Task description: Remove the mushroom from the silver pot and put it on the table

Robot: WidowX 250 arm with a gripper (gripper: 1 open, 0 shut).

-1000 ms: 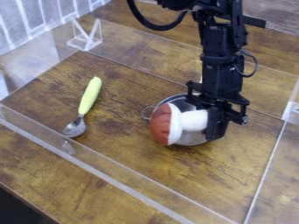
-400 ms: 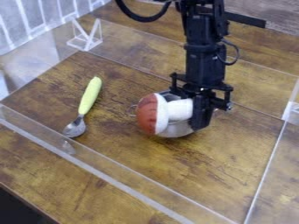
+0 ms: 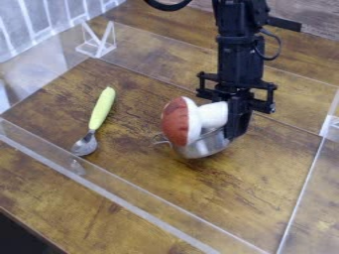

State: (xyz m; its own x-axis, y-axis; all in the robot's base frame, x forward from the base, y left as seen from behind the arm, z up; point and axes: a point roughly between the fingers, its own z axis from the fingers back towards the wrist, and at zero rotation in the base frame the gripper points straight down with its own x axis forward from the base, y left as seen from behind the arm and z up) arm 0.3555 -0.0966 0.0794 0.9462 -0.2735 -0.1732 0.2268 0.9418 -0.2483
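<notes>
Dark plank table (image 3: 79, 203) bears the silver pot (image 3: 205, 147); gripper (image 3: 233, 121), clamped on the mushroom (image 3: 189, 119) stem, has yet to raise it clear of the pot and set it down.

Mushroom (image 3: 185, 119): red-brown cap, white stem.

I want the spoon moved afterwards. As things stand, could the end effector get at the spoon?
Probably not yet: the end effector is shut on the mushroom over the silver pot. The spoon itself lies open, nothing over it.
</notes>
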